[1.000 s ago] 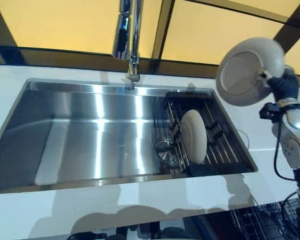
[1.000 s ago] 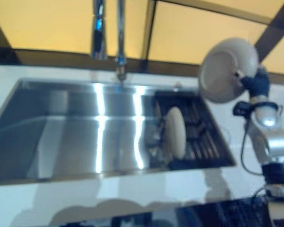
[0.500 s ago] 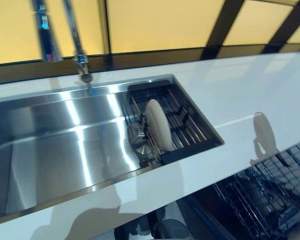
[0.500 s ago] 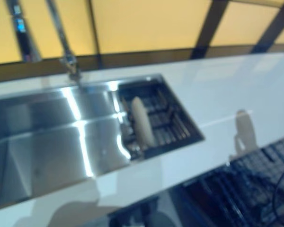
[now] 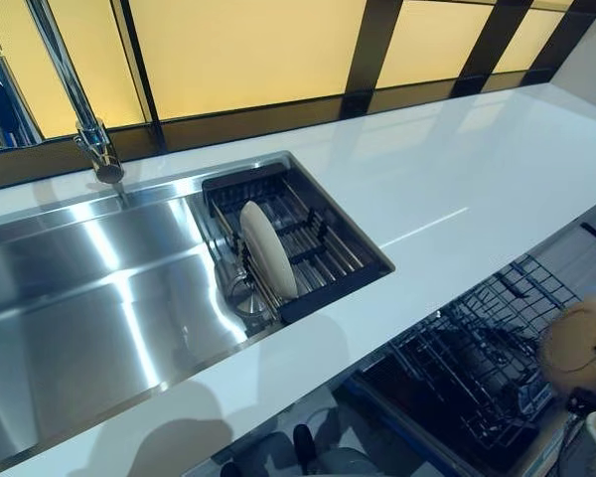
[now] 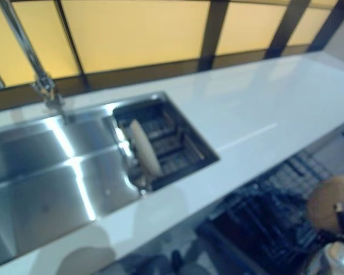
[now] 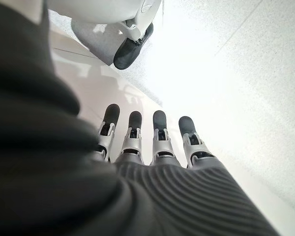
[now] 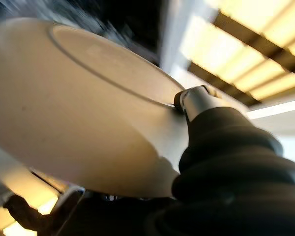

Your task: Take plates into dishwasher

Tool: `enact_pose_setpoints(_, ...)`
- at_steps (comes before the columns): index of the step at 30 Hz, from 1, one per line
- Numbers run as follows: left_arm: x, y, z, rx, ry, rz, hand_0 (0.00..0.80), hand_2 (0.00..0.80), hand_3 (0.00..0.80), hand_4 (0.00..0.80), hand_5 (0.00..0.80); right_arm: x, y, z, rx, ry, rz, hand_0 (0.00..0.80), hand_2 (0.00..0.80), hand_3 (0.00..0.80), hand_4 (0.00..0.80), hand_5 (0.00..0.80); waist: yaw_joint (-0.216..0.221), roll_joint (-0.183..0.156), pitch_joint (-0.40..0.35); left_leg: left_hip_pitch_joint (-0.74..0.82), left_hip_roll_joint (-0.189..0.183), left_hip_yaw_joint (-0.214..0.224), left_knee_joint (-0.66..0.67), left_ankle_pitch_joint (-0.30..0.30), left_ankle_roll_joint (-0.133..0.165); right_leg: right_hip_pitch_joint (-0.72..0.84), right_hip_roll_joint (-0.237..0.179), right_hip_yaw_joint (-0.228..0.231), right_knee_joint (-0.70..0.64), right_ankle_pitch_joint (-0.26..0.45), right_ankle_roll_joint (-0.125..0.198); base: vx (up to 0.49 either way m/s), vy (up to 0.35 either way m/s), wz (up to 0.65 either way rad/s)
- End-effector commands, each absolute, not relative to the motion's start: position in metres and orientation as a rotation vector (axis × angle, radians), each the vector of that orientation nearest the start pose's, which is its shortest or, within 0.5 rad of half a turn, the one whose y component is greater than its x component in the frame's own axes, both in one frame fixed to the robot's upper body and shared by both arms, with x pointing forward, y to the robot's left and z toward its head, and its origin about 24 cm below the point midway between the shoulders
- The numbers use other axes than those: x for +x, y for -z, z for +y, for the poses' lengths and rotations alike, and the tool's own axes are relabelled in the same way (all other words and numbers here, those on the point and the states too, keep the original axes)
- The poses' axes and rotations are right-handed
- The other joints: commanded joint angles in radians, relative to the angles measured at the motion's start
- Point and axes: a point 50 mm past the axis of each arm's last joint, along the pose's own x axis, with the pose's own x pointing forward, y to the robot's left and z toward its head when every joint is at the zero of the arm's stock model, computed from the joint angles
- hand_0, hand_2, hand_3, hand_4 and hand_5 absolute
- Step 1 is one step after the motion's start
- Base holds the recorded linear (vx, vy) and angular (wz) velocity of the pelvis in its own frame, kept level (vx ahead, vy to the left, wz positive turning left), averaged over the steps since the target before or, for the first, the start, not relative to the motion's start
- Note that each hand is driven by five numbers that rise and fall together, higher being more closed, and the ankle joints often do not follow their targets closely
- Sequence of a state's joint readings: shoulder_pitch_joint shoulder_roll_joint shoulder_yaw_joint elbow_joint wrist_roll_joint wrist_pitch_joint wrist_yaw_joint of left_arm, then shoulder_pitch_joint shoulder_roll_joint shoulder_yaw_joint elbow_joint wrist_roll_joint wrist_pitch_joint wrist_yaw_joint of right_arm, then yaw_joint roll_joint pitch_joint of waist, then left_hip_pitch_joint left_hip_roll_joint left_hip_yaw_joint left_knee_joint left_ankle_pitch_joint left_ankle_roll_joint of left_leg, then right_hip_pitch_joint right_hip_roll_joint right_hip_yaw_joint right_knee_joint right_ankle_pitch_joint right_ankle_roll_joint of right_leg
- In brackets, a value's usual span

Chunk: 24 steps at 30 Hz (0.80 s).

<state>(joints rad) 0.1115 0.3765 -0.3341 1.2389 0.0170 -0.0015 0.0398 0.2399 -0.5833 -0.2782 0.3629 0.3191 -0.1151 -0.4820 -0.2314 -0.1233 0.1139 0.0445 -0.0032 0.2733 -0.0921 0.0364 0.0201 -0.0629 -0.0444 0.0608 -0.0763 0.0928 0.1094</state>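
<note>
My right hand (image 8: 200, 102) is shut on a cream plate (image 5: 579, 346), its thumb pressed on the plate's underside. The plate hangs tilted at the lower right, above the black wire dishwasher rack (image 5: 477, 348) pulled out below the counter. The same plate (image 8: 88, 108) fills the right wrist view. A second cream plate (image 5: 267, 248) stands on edge in the dark drying rack (image 5: 323, 234) inside the sink. My left hand (image 7: 157, 142) shows only in its wrist view, fingers straight, pointing at the floor and holding nothing.
A steel sink (image 5: 79, 298) with a tall faucet (image 5: 79, 109) takes up the left. The white countertop (image 5: 457, 179) runs off to the right, with its front edge just above the dishwasher rack. Yellow panels back the counter.
The camera has swung to the right. My right hand has carried the plate from above the counter beside the sink down to the dishwasher rack at the lower right.
</note>
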Motion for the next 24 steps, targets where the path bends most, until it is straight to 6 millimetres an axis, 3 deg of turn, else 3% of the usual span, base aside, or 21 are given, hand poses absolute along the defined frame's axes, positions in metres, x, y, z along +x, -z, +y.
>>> enact_pose_setpoints(1,0.153,0.132,0.258,0.585,0.073,0.999,0.000,0.000,0.000,0.000,0.000,0.192,-0.057,-0.381,-0.386,0.874,0.073,0.800,0.800,0.800,0.800,0.800,0.002,0.062,0.067,0.010,-0.045,-0.011,0.005,-0.093,0.049,-0.038,0.050,-0.012,0.106,-0.024,0.026,-0.047,-0.099,0.08)
enact_pose_setpoints(9,0.148,0.132,0.259,0.598,0.089,0.995,0.000,0.000,0.000,0.000,0.000,0.207,-0.030,-0.357,-0.444,0.661,0.223,0.800,0.800,0.800,0.800,0.800,0.031,0.072,0.085,-0.001,-0.038,-0.020,0.005,-0.085,0.037,-0.029,0.048,-0.044,0.086,-0.027,0.018,-0.010,-0.095,0.03)
enact_pose_setpoints(14,0.152,0.129,0.258,0.614,0.107,0.974,0.000,0.000,0.000,0.000,0.000,0.218,-0.027,-0.343,-0.545,0.577,0.242,0.800,0.800,0.800,0.800,0.800,0.050,0.079,0.094,-0.006,-0.035,-0.034,0.005,-0.078,0.034,-0.027,0.047,-0.056,0.087,-0.035,0.011,0.006,-0.082,0.01)
enact_pose_setpoints(24,0.164,0.123,0.256,0.638,0.142,0.927,0.000,0.000,0.000,0.000,0.000,0.235,-0.034,-0.333,-0.815,0.384,0.270,0.800,0.800,0.800,0.800,0.800,0.076,0.092,0.109,-0.018,-0.038,-0.068,0.012,-0.069,0.024,-0.028,0.039,-0.068,0.100,-0.054,0.001,0.009,-0.050,0.11)
